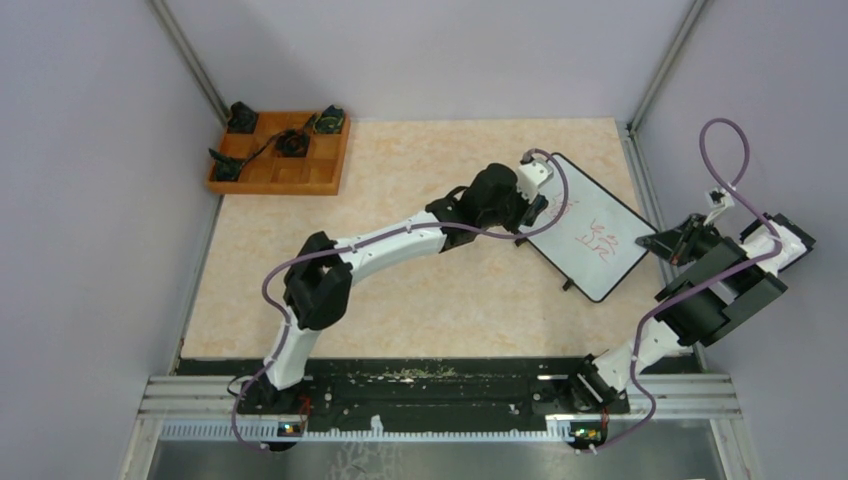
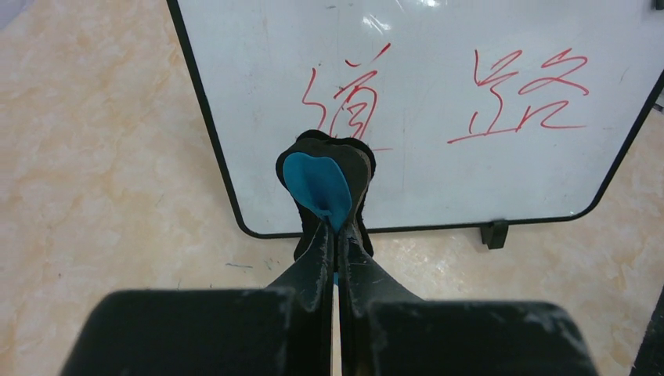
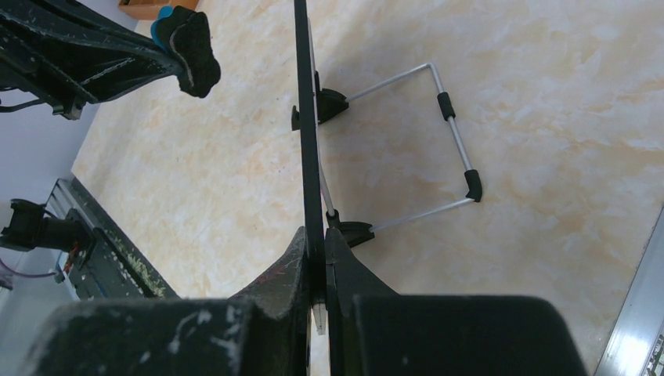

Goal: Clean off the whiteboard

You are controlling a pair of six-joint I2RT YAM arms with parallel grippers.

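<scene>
Whiteboard [image 1: 585, 232] stands propped on the table [image 1: 420, 290], your right tool [image 3: 317, 244] clamped on its edge. Your left tool [image 2: 335, 231] is pinched on the eraser [image 2: 319, 184] just off its face, red marks [image 2: 521, 98] straight ahead along the long axis, so left arm's nearer.

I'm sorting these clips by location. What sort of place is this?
Probably a lab robot test cell, not a home or office: plain panel walls on aluminium posts box in a tabletop, and the left arm and right arm are bolted to a metal rail at its near edge.
</scene>
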